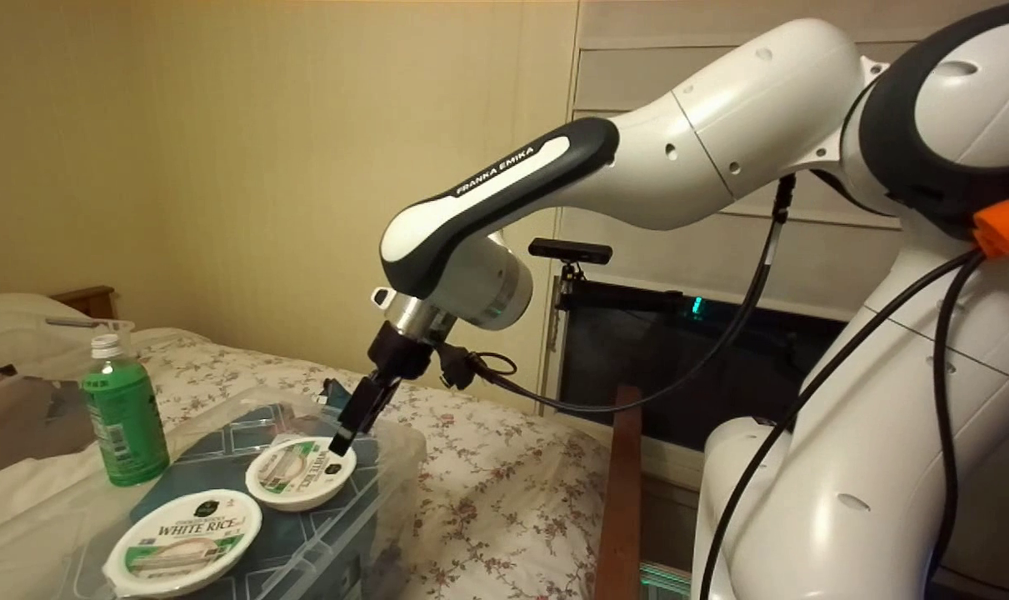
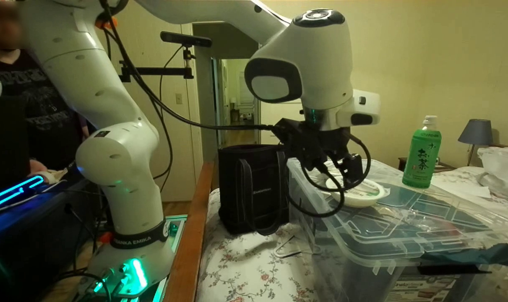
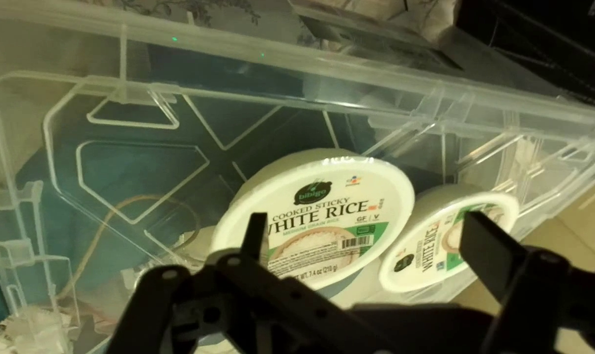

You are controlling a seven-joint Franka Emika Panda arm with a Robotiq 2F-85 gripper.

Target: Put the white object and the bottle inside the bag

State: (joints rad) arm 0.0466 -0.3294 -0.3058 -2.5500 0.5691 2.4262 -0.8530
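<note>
Spread wide and holding nothing, the end effector [image 3: 366, 219] hangs over two white rice bowls [image 3: 322, 221], though contact is hard to judge. They and the green bottle [image 2: 422, 161] sit on a lidded clear bin [image 2: 384, 228], the black bag [image 2: 264, 184] beside it.

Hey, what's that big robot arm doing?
The robot arm has its open gripper right by a white rice tub. It isn't gripping anything, though I can't tell if it's touching. Another rice tub sits beside the first on the clear box lid, and the green bottle stands there too. The job, not yet done, is probably to put a tub and that bottle into the black bag on the bed.
</note>
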